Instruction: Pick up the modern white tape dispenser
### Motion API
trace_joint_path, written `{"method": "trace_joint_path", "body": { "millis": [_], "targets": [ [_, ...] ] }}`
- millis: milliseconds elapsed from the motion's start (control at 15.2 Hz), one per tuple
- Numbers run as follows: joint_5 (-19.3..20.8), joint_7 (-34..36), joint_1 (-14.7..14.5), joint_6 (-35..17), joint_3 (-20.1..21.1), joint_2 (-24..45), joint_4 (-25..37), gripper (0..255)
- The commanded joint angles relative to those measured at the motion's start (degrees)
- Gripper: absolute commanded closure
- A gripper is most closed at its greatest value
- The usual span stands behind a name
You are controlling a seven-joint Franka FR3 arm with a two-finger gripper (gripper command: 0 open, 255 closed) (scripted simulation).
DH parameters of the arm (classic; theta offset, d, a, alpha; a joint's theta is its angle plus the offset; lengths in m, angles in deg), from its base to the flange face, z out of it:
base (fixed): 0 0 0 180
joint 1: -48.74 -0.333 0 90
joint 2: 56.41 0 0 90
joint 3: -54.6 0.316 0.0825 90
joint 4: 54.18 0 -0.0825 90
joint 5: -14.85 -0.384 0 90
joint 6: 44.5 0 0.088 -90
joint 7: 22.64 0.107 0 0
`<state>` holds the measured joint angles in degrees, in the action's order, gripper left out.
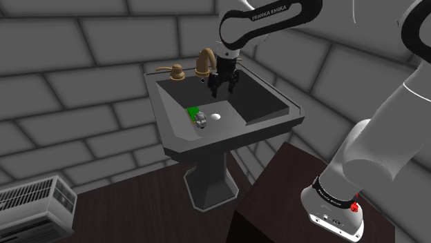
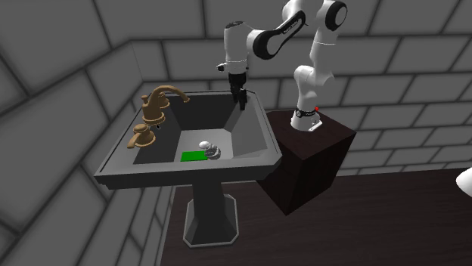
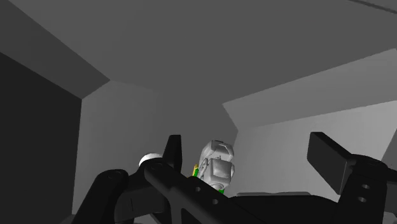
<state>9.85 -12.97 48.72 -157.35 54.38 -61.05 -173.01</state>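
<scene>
Over the basin of the dark grey sink [image 1: 242, 134], clear of its floor: the gripper [image 1: 222, 88], pointing down. Fingers [image 3: 327, 156] spread wide in the wrist view, clasping nothing. Right across the bronze faucet [image 1: 204, 61] at the back edge in the shoulder view, spout partly covered, so the gap between the two is hard to judge.

Down on the basin floor, toward the front edge and away from the faucet: the tape dispenser [image 1: 201, 121], pale grey-white, well apart from the gripper. Small from the shoulder view, shape hard to read there. From the wrist, framed between the two fingers, nearer one than the other, lower part cut off by the black gripper body.

Hard up against it on the faucet side, a flat green patch [image 1: 193, 111]; just a sliver of that green at the dispenser's edge in the wrist view, the rest hidden. Just beside the dispenser, a small white round thing [image 1: 215, 117], too small to identify, half tucked behind a finger from the wrist.

Bronze handle [image 1: 177, 72] near the back corner, plain to see. Arm cut off at the shoulder view's top edge. Dark stand [image 2: 310, 162] just beside the sink.
</scene>
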Motion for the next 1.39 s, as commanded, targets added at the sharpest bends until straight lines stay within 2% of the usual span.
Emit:
{"method": "trace_joint_path", "body": {
  "millis": [0, 594, 1056, 1320],
  "targets": [
    [0.05, 1.06, -0.1, -0.9, 0.17, 4.31, 2.47, 0],
    [0.12, 3.96, 0.19, -1.72, -0.33, 25.32, 18.34, 0],
    [-0.11, 6.09, 0.66, 1.51, -0.9, 42.87, 35.74, 0],
    [-0.17, 5.97, 0.67, -0.12, -0.86, 44.03, 35.26, 0]
  ]
}}
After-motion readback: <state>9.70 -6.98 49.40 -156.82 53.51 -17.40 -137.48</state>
